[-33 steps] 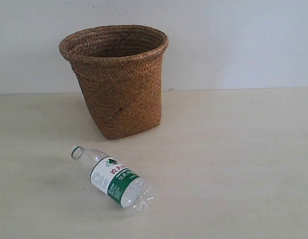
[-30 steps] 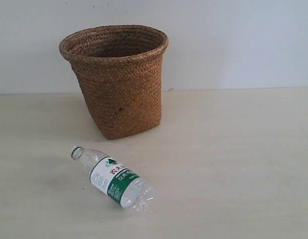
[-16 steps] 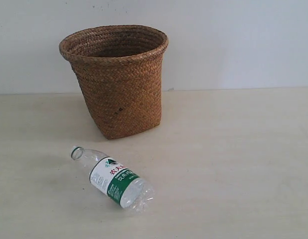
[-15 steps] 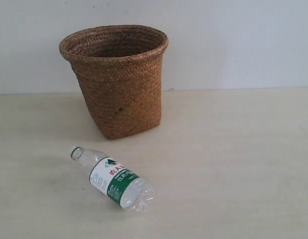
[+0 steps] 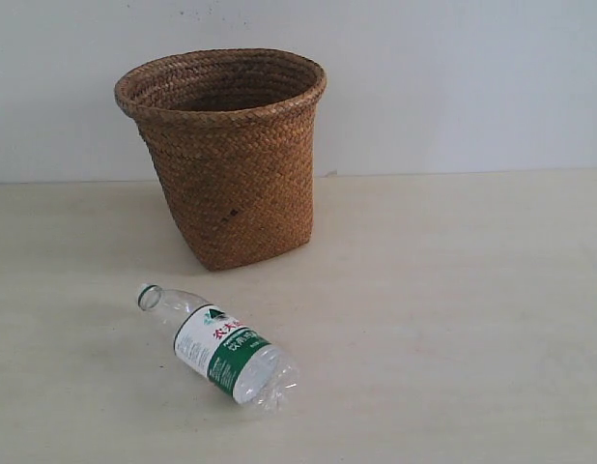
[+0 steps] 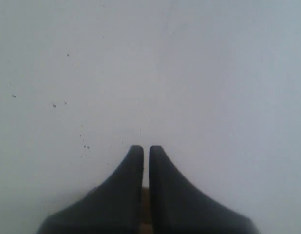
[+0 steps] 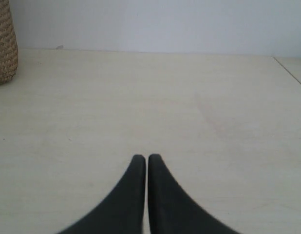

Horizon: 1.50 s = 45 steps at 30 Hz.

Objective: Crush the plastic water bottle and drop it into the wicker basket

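The plastic water bottle [image 5: 219, 346] lies on its side on the table in the exterior view, capless neck toward the left, white and green label up. Behind it stands the tall wicker basket [image 5: 226, 155], upright and apart from the bottle. Neither arm shows in the exterior view. My left gripper [image 6: 145, 148] is shut with nothing in it and faces a plain white wall. My right gripper [image 7: 146, 157] is shut and empty over bare table, with a slice of the wicker basket [image 7: 3, 44] at the picture's edge.
The pale wooden table [image 5: 453, 309] runs back to a white wall [image 5: 453, 77]. In the right wrist view the table's edge [image 7: 289, 70] shows at one side.
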Each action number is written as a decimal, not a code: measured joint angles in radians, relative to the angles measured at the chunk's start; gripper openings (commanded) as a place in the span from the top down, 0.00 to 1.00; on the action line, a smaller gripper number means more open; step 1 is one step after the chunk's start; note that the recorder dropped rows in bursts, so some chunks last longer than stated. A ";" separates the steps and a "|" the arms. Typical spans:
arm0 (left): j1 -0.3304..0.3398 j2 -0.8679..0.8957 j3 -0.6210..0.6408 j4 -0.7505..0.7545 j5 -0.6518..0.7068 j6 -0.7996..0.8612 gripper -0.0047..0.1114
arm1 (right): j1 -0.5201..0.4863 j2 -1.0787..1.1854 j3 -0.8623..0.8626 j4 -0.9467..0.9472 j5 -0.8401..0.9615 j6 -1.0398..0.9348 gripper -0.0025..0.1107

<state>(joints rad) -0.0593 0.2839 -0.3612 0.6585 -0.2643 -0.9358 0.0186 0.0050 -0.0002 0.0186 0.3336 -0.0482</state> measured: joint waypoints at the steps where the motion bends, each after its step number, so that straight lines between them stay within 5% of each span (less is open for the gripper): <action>1: 0.000 0.046 -0.020 0.070 0.000 -0.046 0.93 | 0.000 0.000 0.000 0.000 0.000 0.000 0.98; 10: 0.000 0.510 -0.197 0.657 -0.108 -0.380 0.93 | 0.000 0.000 0.000 0.000 0.000 0.000 0.98; 15: 0.000 0.725 -0.324 0.895 -0.141 -0.413 0.93 | 0.000 0.000 0.000 0.000 0.000 0.000 0.98; 31: 0.000 0.839 -0.355 0.921 -0.230 -0.466 0.93 | 0.000 0.000 0.000 0.000 0.000 0.000 0.98; 36: 0.000 0.840 -0.365 1.008 -0.135 -0.449 0.93 | 0.000 0.000 0.000 0.000 0.000 0.000 0.98; 40: 0.000 0.849 -0.483 1.079 -0.122 -0.267 0.93 | 0.000 0.000 0.000 0.000 0.000 0.000 0.98; 45: 0.000 0.953 -0.610 1.079 -0.166 -0.278 0.93 | 0.000 0.000 0.000 0.000 0.000 0.000 0.98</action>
<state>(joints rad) -0.0593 1.2367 -0.9713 1.7377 -0.4307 -1.2138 0.0186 0.0050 -0.0002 0.0186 0.3336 -0.0482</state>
